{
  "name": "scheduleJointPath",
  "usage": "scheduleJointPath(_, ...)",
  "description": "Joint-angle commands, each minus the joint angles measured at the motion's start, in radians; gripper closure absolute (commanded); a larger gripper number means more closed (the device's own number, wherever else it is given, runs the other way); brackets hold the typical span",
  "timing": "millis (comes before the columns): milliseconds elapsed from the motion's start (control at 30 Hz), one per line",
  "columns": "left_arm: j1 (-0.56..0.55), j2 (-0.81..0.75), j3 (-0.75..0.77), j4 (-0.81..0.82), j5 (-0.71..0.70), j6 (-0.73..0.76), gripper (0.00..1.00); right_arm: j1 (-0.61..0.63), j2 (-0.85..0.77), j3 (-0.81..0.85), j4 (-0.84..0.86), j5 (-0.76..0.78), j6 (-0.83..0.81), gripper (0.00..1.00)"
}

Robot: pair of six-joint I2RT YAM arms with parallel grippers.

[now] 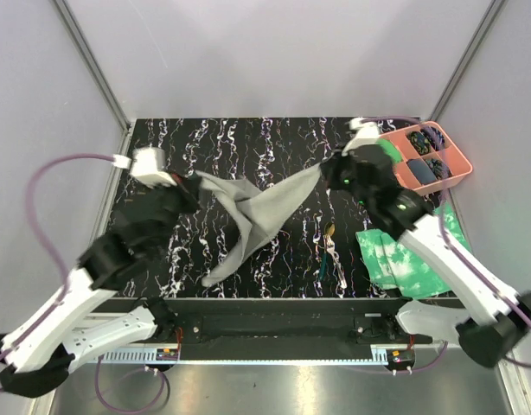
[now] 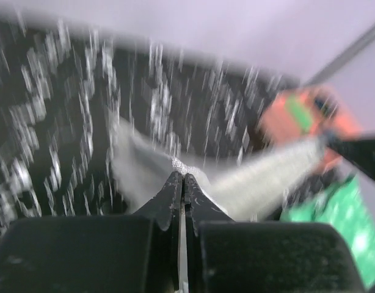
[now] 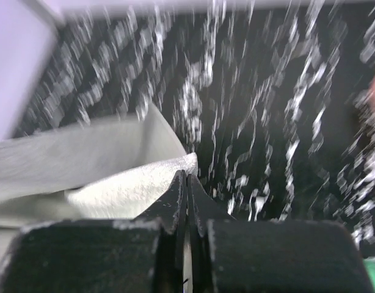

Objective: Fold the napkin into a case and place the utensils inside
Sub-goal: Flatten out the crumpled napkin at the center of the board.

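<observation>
Black marbled tabletop; left pincer, right pincer each pinching napkin corner; utensils seen only overhead.

Worked on black table top w/ white marble veining. Found utensils lying in a tight cluster, front-centre, a bit to the R. Saw green-and-white mottled sheet rumpled near them at front R. Noted pink tray at far-R corner, dark items in compartments. Saw napkin mostly lifted off; only low tail reached surface nr front edge, L of utensils.
</observation>
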Motion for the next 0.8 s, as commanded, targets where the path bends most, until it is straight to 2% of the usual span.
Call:
scheduleJointPath(0,0.027,-0.041,0.216,0.085,-0.073,0.330,1.00,-0.008,-0.172,0.113,-0.001,0.134,-0.078,1.00)
scheduleJointPath(67,0.026,-0.050,0.298,0.092,-0.108,0.401,1.00,-0.008,-0.215,0.148,-0.011,0.160,-0.098,1.00)
scheduleJointPath(233,0.027,-0.111,0.365,0.167,-0.192,0.517,1.00,-0.008,-0.355,0.219,-0.047,0.181,-0.150,1.00)
scheduleJointPath(400,0.027,-0.194,0.398,0.152,-0.242,0.527,1.00,-0.008,-0.447,0.257,-0.096,0.261,-0.195,1.00)
scheduleJointPath(500,0.026,-0.207,0.400,0.123,-0.292,0.531,1.00,-0.008,-0.444,0.230,-0.100,0.310,-0.220,1.00)
scheduleJointPath(633,0.026,-0.207,0.379,0.079,-0.474,0.562,1.00,-0.008,-0.395,0.211,-0.112,0.430,-0.235,1.00)
scheduleJointPath(767,0.024,-0.217,0.259,0.124,-0.648,0.638,1.00,-0.010,-0.304,0.191,-0.110,0.540,-0.250,1.00)
